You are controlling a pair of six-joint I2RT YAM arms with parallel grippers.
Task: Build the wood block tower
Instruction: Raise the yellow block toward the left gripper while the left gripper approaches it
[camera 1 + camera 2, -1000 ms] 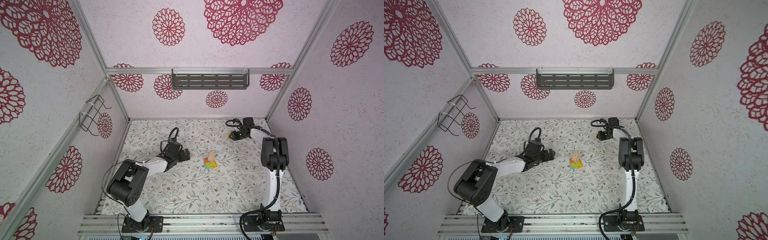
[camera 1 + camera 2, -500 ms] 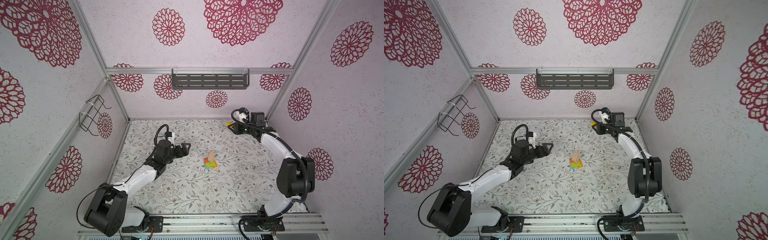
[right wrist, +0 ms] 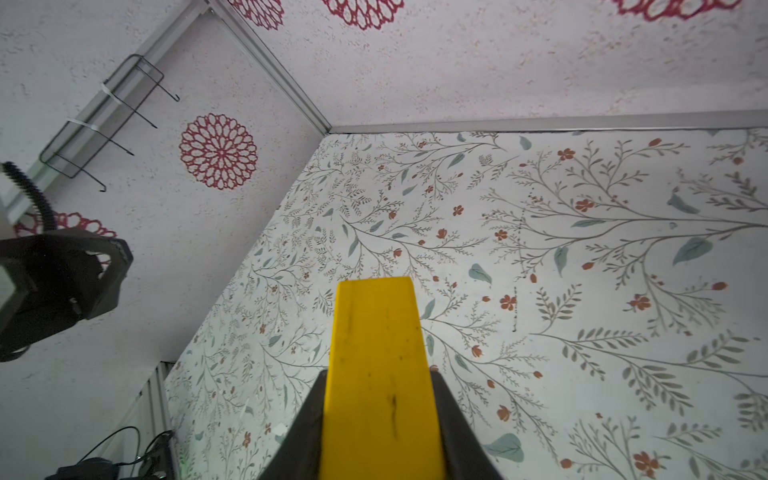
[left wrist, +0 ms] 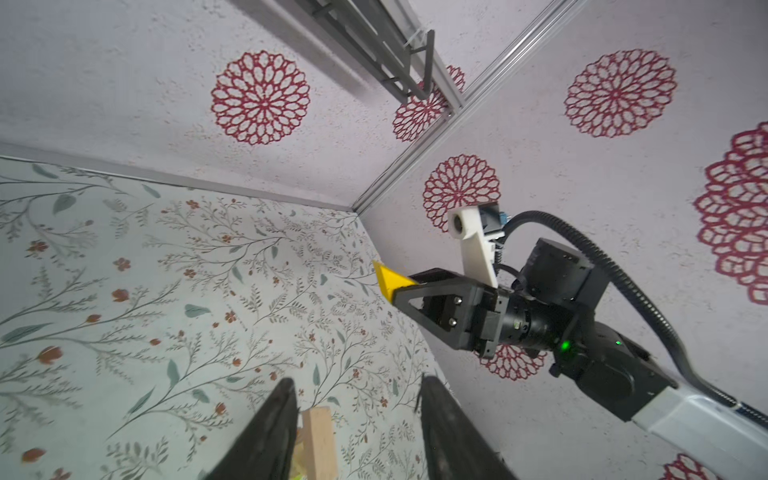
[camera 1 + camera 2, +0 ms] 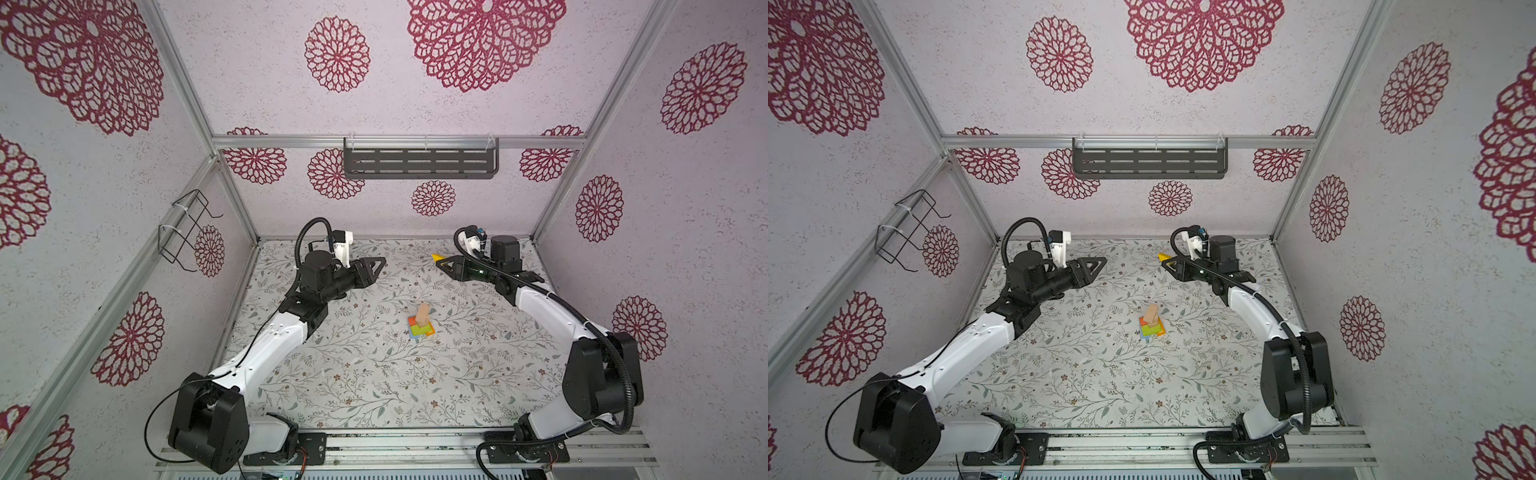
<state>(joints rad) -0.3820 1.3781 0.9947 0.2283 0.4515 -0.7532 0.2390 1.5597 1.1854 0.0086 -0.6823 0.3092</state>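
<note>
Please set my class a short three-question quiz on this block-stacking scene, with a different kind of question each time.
1. True or false: the right pincer grips a yellow block.
2. Which piece lies topmost on the tower? A. a tan block B. a red block C. a lettered cube
3. Fill in the gap: between its fingers the left pincer holds ____.

Key: 1 true; 2 A; 3 nothing.
</note>
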